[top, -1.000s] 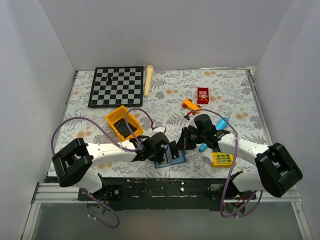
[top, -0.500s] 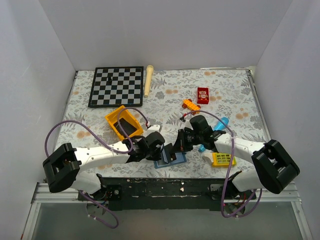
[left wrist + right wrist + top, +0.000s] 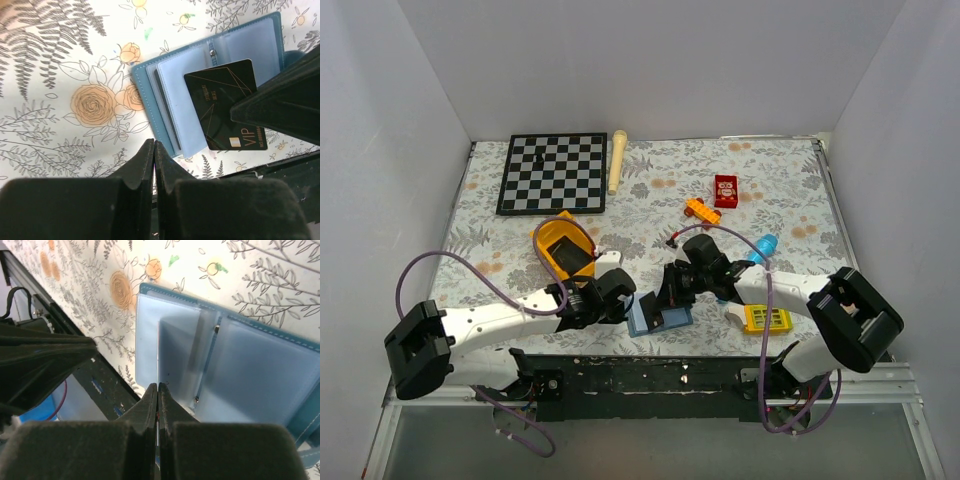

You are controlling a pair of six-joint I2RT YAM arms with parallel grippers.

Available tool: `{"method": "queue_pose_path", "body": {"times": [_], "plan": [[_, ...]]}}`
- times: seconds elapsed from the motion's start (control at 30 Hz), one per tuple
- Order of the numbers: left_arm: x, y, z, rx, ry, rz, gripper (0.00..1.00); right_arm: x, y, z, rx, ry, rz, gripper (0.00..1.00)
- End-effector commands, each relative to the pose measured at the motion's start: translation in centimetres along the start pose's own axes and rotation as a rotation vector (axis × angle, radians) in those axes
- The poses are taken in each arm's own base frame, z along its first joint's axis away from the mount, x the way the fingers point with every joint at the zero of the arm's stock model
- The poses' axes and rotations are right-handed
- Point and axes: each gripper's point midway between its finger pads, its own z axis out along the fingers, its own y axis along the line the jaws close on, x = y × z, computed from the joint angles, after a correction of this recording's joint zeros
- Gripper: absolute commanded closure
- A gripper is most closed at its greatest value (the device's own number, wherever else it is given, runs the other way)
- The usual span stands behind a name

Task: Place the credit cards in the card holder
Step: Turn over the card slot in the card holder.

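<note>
The card holder (image 3: 656,319) lies open near the table's front edge, its pale blue sleeves (image 3: 172,100) facing up. My right gripper (image 3: 674,289) is shut on a black credit card (image 3: 224,102) marked VIP. It holds the card over the holder's left sleeve (image 3: 172,340), and the right wrist view shows the card edge-on as a thin line (image 3: 158,352) running out from the right gripper (image 3: 158,388). My left gripper (image 3: 623,300) is shut and holds nothing, its tips (image 3: 153,146) just short of the holder's left edge. A dark strip shows between the holder's leaves.
A yellow bin (image 3: 563,248) stands behind the left gripper. A chessboard (image 3: 553,172) and a wooden pestle (image 3: 617,158) are at the back. A red box (image 3: 726,190), an orange toy (image 3: 701,209), a blue tube toy (image 3: 763,245) and a yellow block (image 3: 766,318) lie to the right.
Both grippers have shifted left. The right one has carried the card over the holder, and the left one has drawn back to the holder's left edge.
</note>
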Motion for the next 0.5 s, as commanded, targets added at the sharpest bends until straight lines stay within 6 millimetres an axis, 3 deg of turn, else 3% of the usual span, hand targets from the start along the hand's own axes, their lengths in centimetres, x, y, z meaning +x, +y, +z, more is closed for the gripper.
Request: {"method": "queue_pose_path", "body": {"times": [0.0,0.23,0.47], "plan": [[-1.9,0.8,-1.4,-0.031,-0.086,-0.009,1.0,-1.5,0.2,0.6,0.04,-0.034,-0.01,0.99],[-2.9,-2.3,-0.6,0.073,-0.101,0.027,1.0,-0.9,-0.6,1.6,0.068,-0.003,0.007,0.99],[-0.7,-3.6,2.6,0.115,-0.037,0.033,1.0,-0.8,-1.1,1.9,0.081,-0.006,0.023,0.99]]}}
